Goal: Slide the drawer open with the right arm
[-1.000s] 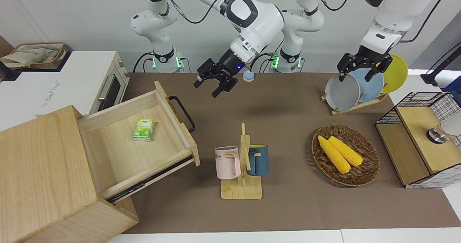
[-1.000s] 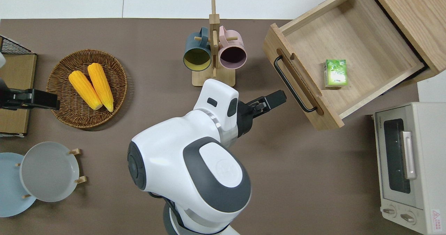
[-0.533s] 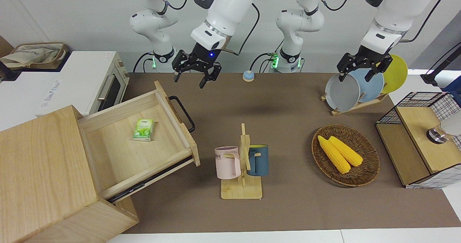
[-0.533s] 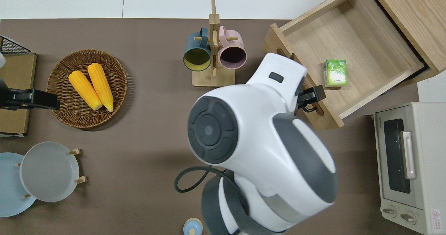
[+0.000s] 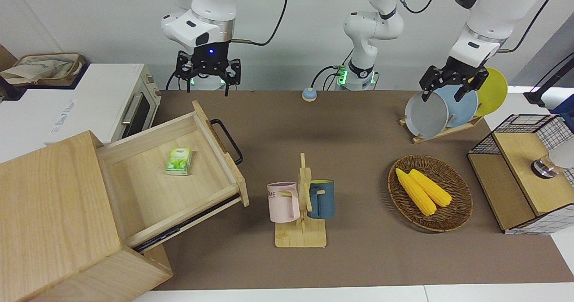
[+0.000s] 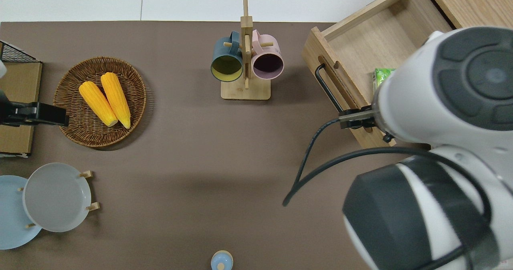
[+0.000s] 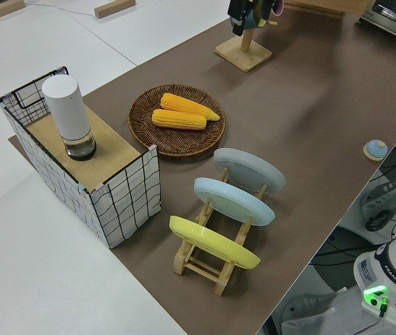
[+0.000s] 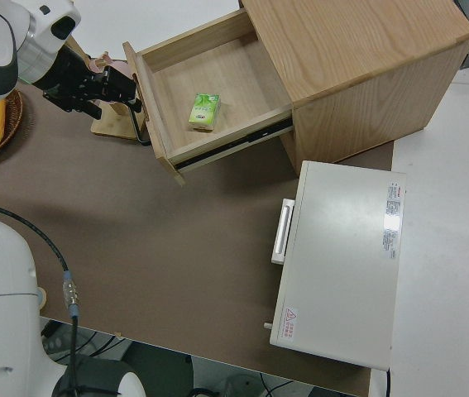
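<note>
Moved: right end effector (image 5: 207,72) has swung away from mid-desk toward the right arm's end since a second ago; drawer (image 5: 172,176) unchanged, pulled fully out.
Front view: right end effector up in the air, blue wrist light on, fingers spread, gripping nothing. Drawer's black bar handle (image 5: 227,140) untouched. Green carton (image 5: 179,161) lies flat in the drawer; its print unreadable. Pink mug (image 5: 283,201) shows letters "ME". Left arm parked, end effector (image 5: 453,83) fingers apart.
Overhead view: right arm's bulk covers part of the drawer (image 6: 352,45); handle (image 6: 328,89) partly visible.
Right side view: drawer (image 8: 209,103) open, carton (image 8: 204,112) inside; white toaster oven (image 8: 342,256) beside the wooden box, nearer the robots.
</note>
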Robot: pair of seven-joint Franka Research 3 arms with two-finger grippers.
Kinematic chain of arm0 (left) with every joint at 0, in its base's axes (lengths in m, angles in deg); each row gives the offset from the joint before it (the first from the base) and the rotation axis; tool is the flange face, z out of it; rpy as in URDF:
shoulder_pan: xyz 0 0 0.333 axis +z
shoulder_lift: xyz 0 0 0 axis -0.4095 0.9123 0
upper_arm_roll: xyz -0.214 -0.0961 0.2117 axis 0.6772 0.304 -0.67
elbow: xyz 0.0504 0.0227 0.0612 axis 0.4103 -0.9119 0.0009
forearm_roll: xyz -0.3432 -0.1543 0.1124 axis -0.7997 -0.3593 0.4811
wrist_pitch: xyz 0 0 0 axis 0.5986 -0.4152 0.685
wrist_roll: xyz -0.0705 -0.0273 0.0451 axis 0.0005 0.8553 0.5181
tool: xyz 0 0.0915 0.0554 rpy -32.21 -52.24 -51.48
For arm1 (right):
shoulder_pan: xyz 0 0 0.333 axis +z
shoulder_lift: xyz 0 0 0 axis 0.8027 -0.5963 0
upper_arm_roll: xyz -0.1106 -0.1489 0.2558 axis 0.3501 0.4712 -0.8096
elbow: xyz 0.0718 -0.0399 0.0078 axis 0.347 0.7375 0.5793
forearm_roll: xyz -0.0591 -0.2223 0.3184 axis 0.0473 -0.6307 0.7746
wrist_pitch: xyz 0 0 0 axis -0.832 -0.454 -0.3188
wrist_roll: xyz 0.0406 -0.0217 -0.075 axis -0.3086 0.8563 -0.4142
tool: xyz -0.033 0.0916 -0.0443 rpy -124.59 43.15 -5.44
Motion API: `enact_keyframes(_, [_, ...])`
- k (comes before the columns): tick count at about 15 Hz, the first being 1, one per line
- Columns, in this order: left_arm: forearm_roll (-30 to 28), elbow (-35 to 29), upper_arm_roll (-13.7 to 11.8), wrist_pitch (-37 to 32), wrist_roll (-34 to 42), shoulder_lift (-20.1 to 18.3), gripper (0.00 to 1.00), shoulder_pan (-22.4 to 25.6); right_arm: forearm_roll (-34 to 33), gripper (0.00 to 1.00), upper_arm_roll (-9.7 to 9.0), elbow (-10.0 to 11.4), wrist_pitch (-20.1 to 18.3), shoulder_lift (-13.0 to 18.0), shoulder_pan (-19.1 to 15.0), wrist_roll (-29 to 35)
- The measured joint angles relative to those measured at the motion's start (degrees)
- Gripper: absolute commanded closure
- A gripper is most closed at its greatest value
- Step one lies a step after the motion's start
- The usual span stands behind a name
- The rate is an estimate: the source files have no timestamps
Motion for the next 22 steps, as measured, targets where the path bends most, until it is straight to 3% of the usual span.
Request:
enact_keyframes(10, [0.00,0.00,0.00,0.00,0.00,0.00,0.00,0.00,11.38,0.011,0.65,1.22,-1.74,2.10,-15.39,-10.08])
enact_keyframes(16, [0.00,0.00,0.00,0.00,0.00,0.00,0.00,0.00,14.85,0.011,3.61,2.85,-2.00,2.09,-16.92,-15.32])
enact_keyframes(22, [0.00,0.00,0.00,0.00,0.00,0.00,0.00,0.00,14.85,0.011,3.70,3.14,-2.00,2.10,-16.91,-15.69])
